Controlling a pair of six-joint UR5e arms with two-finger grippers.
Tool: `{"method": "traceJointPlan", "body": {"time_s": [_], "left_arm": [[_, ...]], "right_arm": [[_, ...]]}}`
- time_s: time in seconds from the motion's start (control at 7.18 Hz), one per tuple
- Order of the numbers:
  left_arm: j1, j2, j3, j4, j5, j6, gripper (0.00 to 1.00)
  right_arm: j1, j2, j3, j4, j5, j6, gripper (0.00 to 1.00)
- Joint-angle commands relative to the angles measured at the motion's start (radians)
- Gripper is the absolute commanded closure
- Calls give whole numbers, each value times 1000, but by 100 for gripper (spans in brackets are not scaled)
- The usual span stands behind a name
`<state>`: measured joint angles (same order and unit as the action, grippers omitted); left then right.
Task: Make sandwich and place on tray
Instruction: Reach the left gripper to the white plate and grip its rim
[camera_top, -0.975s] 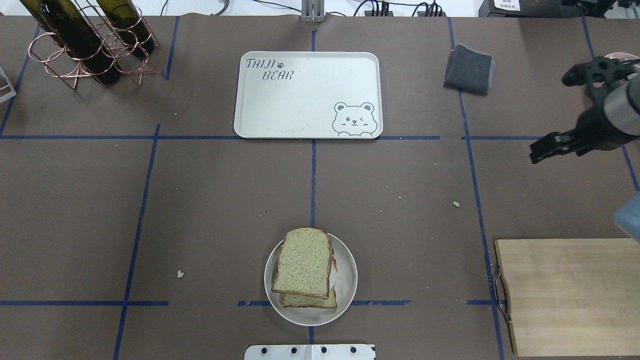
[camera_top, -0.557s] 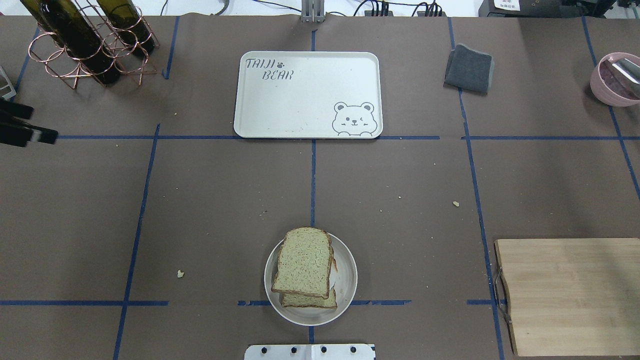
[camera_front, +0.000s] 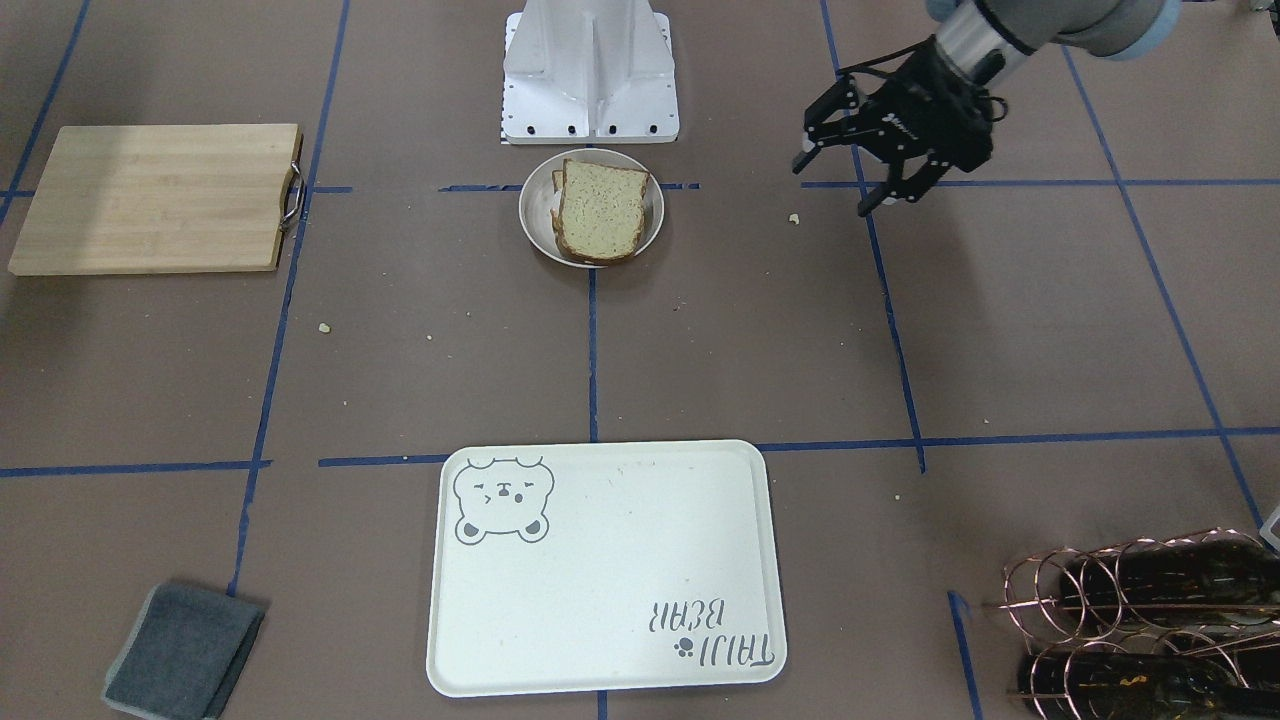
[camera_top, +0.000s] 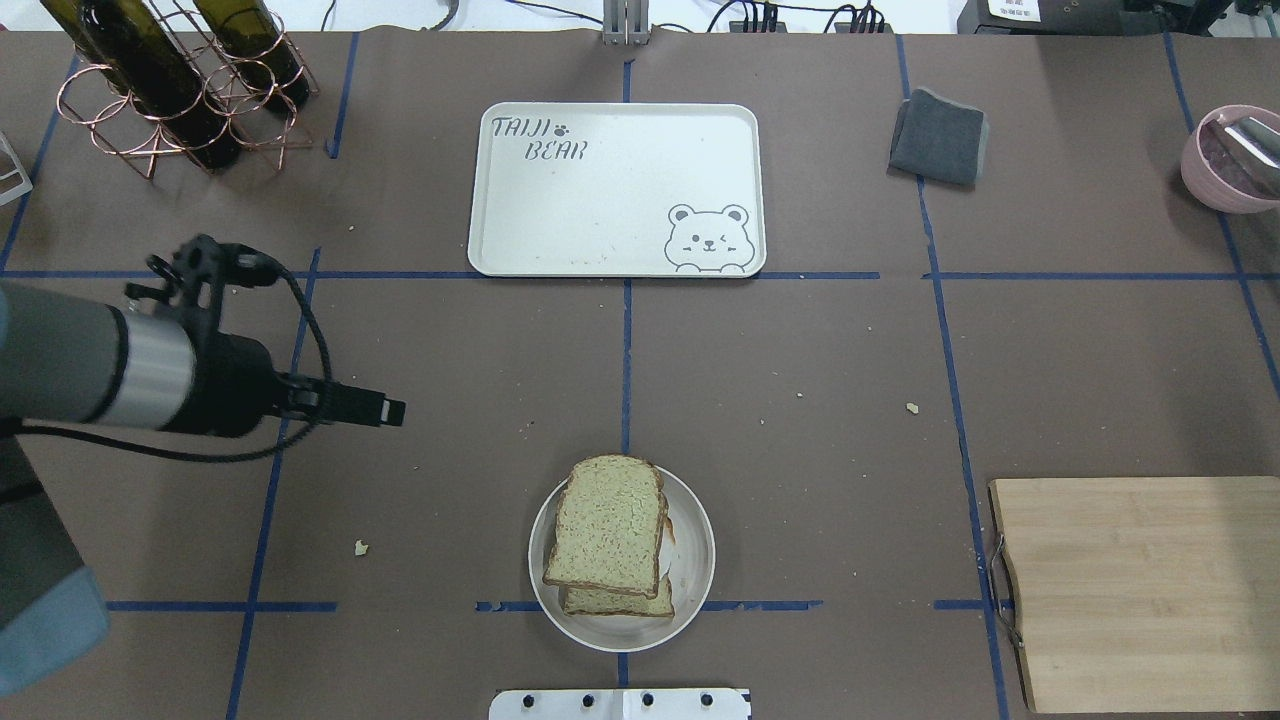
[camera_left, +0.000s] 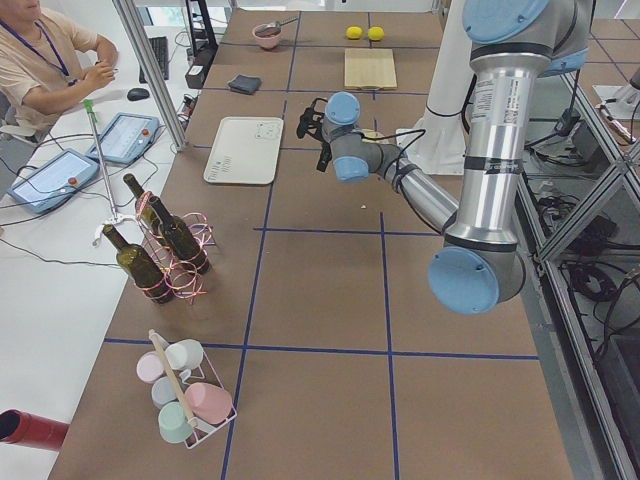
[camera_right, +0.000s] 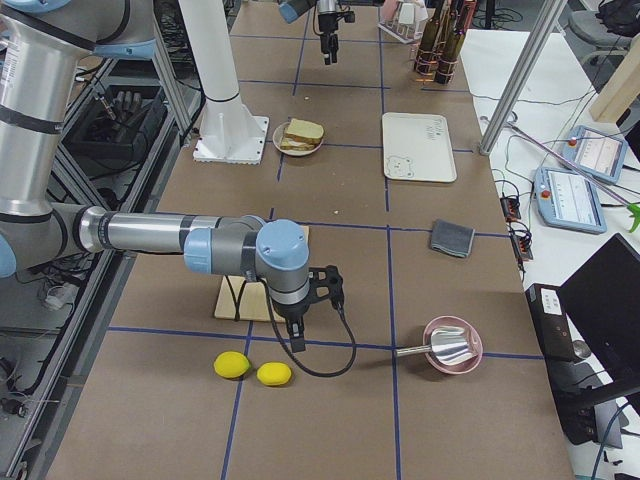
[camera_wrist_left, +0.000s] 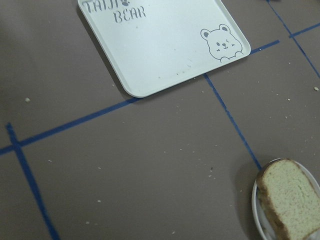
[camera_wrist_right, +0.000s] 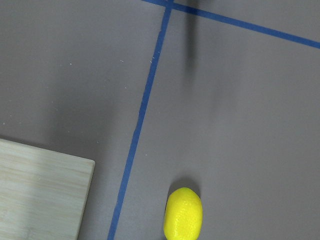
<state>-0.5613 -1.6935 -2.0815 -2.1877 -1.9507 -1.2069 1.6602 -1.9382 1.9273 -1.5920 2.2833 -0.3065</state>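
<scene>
Newly brought inward, the left gripper (camera_front: 830, 191), fingers spread, is held well apart from the pale brown-crusted bread sandwich (camera_front: 600, 207).

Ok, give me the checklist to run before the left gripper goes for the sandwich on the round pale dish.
1. Stack: pale speckled-bread sandwich sits on the round pale dish: ok.
2. Egg inside: cannot tell, bread covers it.
3. Target: large cream rectangular bear tray has nothing on it: ok.
4. Jaws: left gripper open, apart from the sandwich: ok.
5. Other arm: right gripper open: ok.
</scene>
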Motion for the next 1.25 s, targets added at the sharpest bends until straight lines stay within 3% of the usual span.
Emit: {"method": "traceJointPlan", "body": {"time_s": [0.0, 0.28, 0.42, 0.98, 1.11], "left_arm": [[232, -75, 65, 34, 264, -254, 24], [299, -179, 203, 34, 329, -310, 37], [299, -186, 218, 34, 329, -310, 38], [351, -196, 242, 34, 329, -312, 62], [351, -202, 251, 34, 329, -312, 64]], "right_arm": [[33, -13, -11, 1, 4, -19, 0], [38, -11, -17, 1, 2, -19, 0], [43, -11, -17, 3, 2, -19, 0], [61, -11, -22, 3, 2, -20, 0], [61, -11, -24, 3, 1, -20, 0]]}}
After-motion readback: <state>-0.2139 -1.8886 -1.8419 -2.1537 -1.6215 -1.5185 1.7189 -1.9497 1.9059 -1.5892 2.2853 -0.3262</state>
